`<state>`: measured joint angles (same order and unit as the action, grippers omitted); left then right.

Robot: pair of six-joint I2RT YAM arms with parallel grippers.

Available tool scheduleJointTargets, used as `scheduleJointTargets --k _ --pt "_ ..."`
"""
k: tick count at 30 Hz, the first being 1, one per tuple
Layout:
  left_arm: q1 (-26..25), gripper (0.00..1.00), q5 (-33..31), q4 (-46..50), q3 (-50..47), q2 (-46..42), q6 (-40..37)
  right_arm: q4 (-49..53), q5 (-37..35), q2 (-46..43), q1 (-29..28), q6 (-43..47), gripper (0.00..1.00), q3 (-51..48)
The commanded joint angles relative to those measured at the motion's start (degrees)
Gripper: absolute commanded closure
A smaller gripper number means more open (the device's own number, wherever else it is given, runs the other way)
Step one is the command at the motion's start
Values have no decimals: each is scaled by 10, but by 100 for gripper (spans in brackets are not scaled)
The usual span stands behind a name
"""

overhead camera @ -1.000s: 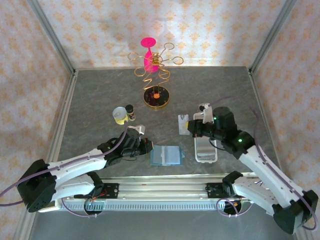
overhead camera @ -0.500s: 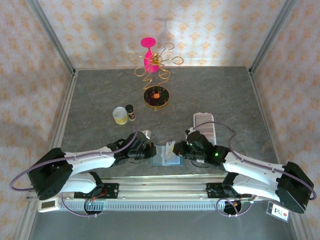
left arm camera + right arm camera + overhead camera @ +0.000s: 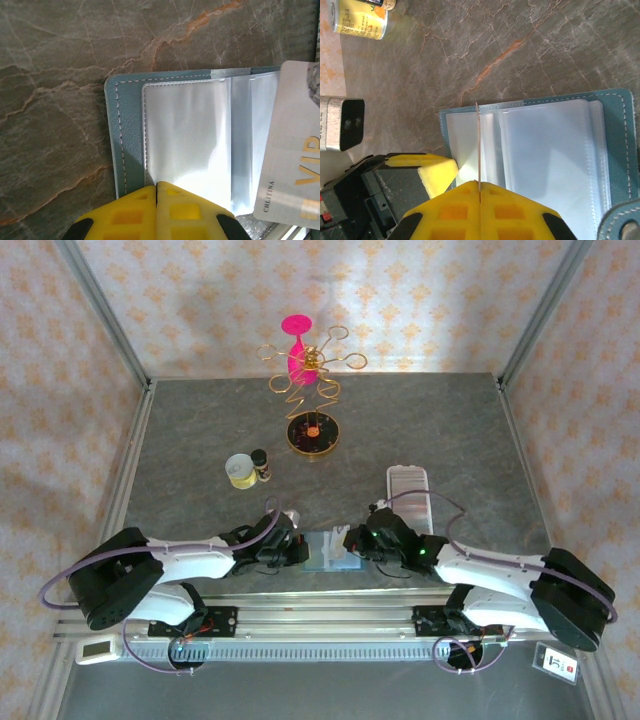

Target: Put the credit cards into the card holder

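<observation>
- Left wrist view: the credit card (image 3: 295, 150) is cut off at 3 o'clock, its gold lettering breaking off there.
- The teal wallet (image 3: 117, 140) runs behind the credit card on the right, and its near edge is hidden under the left gripper (image 3: 156, 186).
- Right wrist view: the credit card shows edge-on, so its face cannot be seen. Its lower end is hidden inside the right gripper (image 3: 479, 186).
- The yellow can (image 3: 360, 22) at 11 o'clock is cropped.
- From above, the 6 o'clock end of the white tray lies behind the right arm.

Robot lab cell: wallpapered panels (image 3: 200, 300), aluminium frame (image 3: 105, 315), stone-look tabletop (image 3: 200, 430).
</observation>
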<state>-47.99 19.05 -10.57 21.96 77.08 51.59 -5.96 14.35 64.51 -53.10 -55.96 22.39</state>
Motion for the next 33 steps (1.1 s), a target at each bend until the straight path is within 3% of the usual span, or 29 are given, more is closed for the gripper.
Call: scheduleJointTargets --k 1,33 --pt "-5 100 -16 5 -14 1 6 -30 -22 9 -3 -2 100 -5" --pt "-6 100 -14 -1 -24 -3 10 -126 6 29 -6 0 100 -66"
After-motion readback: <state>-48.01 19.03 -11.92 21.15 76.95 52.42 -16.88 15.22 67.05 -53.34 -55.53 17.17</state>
